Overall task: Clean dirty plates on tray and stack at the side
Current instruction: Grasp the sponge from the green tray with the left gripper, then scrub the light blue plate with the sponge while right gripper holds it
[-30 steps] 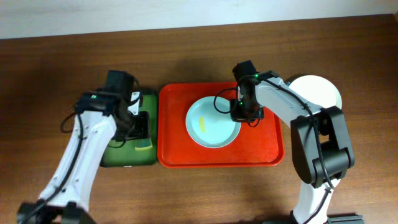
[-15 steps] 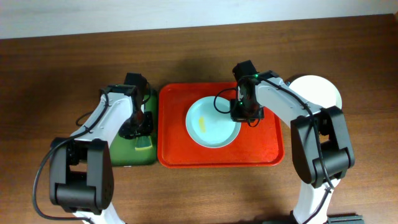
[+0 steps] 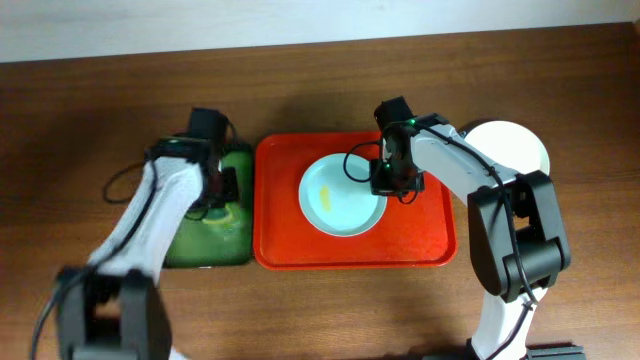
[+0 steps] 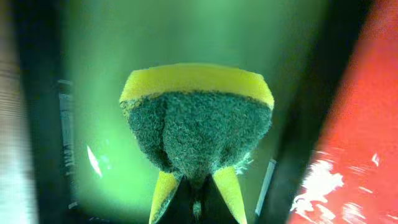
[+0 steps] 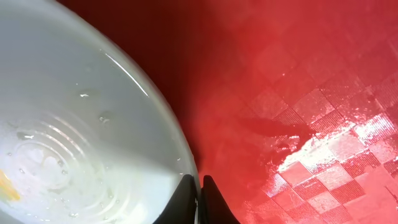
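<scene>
Red tray (image 3: 430,245): one plate (image 3: 335,205); right tool (image 5: 200,186) pinching rim; left tool (image 3: 224,190) clamping sponge (image 4: 196,121) over green tray (image 3: 200,248)

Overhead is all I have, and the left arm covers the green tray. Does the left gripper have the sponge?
Observer: Yes. The left wrist view shows the left gripper shut on the sponge. The sponge buckles at the pinch, with its green scouring face toward the camera and the green tray behind it.
Operator: Is the right one actually on the plate, or just next to it?
Observer: It's on it. The right wrist view shows the right gripper closed across the rim of the plate, one finger on the plate side and one on the red tray side.
</scene>
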You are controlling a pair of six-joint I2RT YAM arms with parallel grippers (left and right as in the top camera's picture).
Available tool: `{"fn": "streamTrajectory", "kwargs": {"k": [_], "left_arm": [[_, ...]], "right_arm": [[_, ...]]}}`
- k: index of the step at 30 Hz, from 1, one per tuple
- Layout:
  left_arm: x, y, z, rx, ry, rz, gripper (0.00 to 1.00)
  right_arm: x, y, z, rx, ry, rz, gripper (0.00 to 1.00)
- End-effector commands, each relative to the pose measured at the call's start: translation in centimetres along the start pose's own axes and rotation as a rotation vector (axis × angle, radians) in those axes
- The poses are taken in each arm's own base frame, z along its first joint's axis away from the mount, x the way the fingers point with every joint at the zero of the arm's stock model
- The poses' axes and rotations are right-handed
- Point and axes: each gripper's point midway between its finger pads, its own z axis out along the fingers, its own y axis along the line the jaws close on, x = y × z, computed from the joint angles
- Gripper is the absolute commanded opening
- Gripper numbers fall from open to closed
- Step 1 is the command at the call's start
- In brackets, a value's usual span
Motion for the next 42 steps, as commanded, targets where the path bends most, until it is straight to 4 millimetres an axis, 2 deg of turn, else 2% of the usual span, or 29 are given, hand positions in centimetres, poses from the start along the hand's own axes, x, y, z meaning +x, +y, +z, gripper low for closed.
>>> {"fn": "streamTrajectory", "kwargs": {"k": [1,3,5,6,8,9,10,11,14,15,16,17,18,19,20,26,31,34,39,42], "left_arm": [[-2.8,0.9,-8.2,0.041,-0.266,-0.029,0.00],[-2.6,1.1,-9.2,0.048,-0.287,-0.032,0.00],[-2.1,1.3,-8.8,0.040,-0.262,-0.028,0.00],[-1.9,1.3,-8.7,0.039,-0.254,-0.027,0.00],[-1.7,1.2,-8.7,0.045,-0.247,-0.025,0.00],[-1.7,1.2,-8.6,0.043,-0.243,-0.024,0.00],[-1.7,1.2,-8.5,0.043,-0.240,-0.024,0.00],[-1.7,1.2,-8.3,0.041,-0.235,-0.022,0.00],[-1.4,0.2,-7.6,0.078,-0.203,0.065,0.00],[-1.4,0.1,-7.3,0.079,-0.195,0.071,0.00],[-1.4,0.0,-6.9,0.079,-0.182,0.072,0.00],[-1.3,-0.1,-6.4,0.075,-0.166,0.074,0.00],[-1.3,-0.1,-5.8,0.071,-0.150,0.076,0.00],[-1.1,-0.2,-5.3,0.066,-0.131,0.080,0.00],[-1.0,-0.2,-5.0,0.066,-0.119,0.091,0.00],[-0.9,-1.6,-4.9,0.139,-0.103,0.128,0.00],[0.4,-6.9,-5.3,0.397,-0.039,0.164,0.00],[0.9,-9.6,-3.9,0.412,-0.017,0.220,0.00],[0.0,-14.6,-0.5,0.433,-0.040,0.251,0.00],[0.3,-15.2,1.4,0.396,-0.019,0.235,0.00]], "right_arm": [[-1.0,-0.1,0.2,0.001,-0.044,0.094,0.04],[-1.4,-0.1,0.1,-0.019,-0.052,0.155,0.04],[-1.3,1.1,-0.1,-0.127,-0.018,0.167,0.04],[-1.3,0.9,-0.2,-0.128,-0.014,0.176,0.04],[-1.3,0.7,-0.2,-0.128,-0.013,0.178,0.22],[-1.1,0.8,-0.2,-0.130,-0.009,0.159,0.22],[-0.9,0.8,-0.1,-0.126,-0.001,0.155,0.21],[-0.4,0.6,-0.1,-0.118,0.018,0.159,0.07],[0.7,0.3,-0.1,-0.101,0.063,0.168,0.04],[0.7,0.3,-0.1,-0.101,0.062,0.167,0.09],[0.1,0.4,-0.1,-0.109,0.037,0.133,0.37],[-0.5,0.6,-0.1,-0.115,0.014,0.115,0.42],[-0.8,0.7,-0.1,-0.120,0.001,0.112,0.38],[-0.8,0.7,-0.1,-0.121,0.001,0.112,0.12],[-0.3,0.8,-0.1,-0.120,0.018,0.112,0.04],[2.1,4.6,0.3,-0.133,0.069,0.031,0.04],[2.6,6.4,0.5,-0.140,0.061,0.035,0.04],[2.6,6.4,0.5,-0.139,0.061,0.035,0.04],[2.6,6.4,0.5,-0.139,0.061,0.035,0.04],[2.5,6.4,0.5,-0.137,0.060,0.034,0.04]]}}
